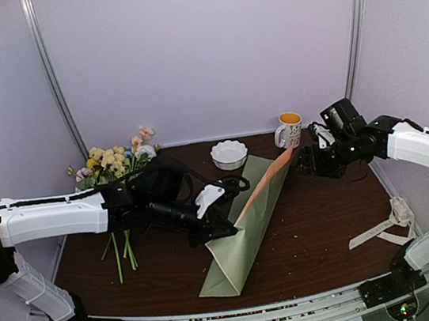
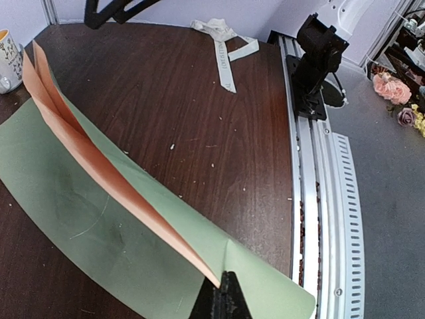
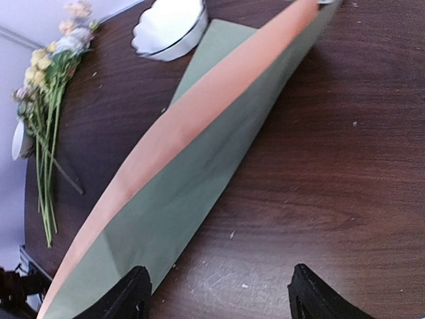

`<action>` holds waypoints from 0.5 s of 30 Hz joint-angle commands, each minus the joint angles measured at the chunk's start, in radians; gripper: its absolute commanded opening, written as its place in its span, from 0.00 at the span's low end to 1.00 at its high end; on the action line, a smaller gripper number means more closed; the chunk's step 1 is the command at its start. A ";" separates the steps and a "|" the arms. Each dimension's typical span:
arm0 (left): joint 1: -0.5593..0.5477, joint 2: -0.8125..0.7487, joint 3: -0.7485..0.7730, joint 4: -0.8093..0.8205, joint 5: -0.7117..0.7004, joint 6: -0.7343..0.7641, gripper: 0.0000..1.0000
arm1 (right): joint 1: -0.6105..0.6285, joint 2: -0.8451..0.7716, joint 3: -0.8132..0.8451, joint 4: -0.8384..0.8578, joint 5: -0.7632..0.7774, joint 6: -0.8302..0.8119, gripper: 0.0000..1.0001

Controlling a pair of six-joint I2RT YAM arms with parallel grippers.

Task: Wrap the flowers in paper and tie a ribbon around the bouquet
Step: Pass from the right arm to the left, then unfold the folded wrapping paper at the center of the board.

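Top external view: the paper (image 1: pixel 242 240) lies folded across the desk (image 1: pixel 317 210). The left tool (image 1: pixel 226 229) is pinching its long edge, and the right tool (image 1: pixel 304 160) is spread beside its far tip. I judge the sheet light, limp and easily creased; hold it at the fold. Only the left wrist view shows the pinch closely.

Left hand (image 2: pixel 222 298) pinched closed; right hand (image 3: pixel 220 292) spread wide.
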 commanded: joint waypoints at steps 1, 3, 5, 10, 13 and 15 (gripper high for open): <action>0.008 0.009 0.004 0.023 0.024 0.001 0.00 | -0.134 0.074 0.060 0.030 0.075 -0.006 0.73; 0.008 0.014 0.011 0.017 0.028 0.005 0.00 | -0.176 0.125 0.085 0.076 0.089 0.009 0.72; 0.010 0.018 0.012 0.017 0.032 0.008 0.00 | -0.219 0.196 0.124 0.105 0.086 0.033 0.71; 0.011 0.025 0.016 0.013 0.042 0.016 0.00 | -0.273 0.365 0.216 0.200 0.024 0.133 0.68; 0.013 0.029 0.024 0.006 0.044 0.019 0.00 | -0.273 0.465 0.299 0.191 0.013 0.163 0.65; 0.014 0.030 0.024 0.006 0.047 0.021 0.00 | -0.273 0.513 0.324 0.205 0.009 0.185 0.63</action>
